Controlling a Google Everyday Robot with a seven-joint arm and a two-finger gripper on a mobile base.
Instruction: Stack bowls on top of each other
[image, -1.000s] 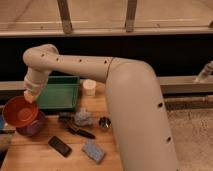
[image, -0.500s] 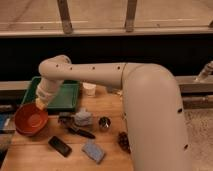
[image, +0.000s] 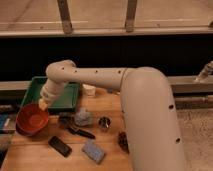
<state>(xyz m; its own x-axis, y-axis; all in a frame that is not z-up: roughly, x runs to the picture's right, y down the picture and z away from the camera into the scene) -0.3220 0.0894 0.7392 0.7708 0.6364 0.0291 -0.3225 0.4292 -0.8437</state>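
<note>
The glossy orange-red bowl (image: 32, 120) sits at the left edge of the wooden table (image: 35, 155), open side up. A thin dark rim shows under its lower edge, which may be the purple bowl; I cannot tell for sure. My gripper (image: 43, 105) is at the end of the cream arm (image: 100, 79), right at the bowl's upper right rim, in front of the green tray. I cannot tell whether it touches the bowl.
A green tray (image: 60, 95) lies behind the bowl, with a small white cup (image: 89, 90) to its right. On the table are a crumpled grey object (image: 83, 118), a metal cup (image: 104, 122), a black tool (image: 80, 131), a phone (image: 60, 146) and a blue-grey sponge (image: 93, 151).
The orange-red bowl has shifted right and down, covering the purple patch that showed beside it. The gripper has moved with the bowl, staying at its right rim.
</note>
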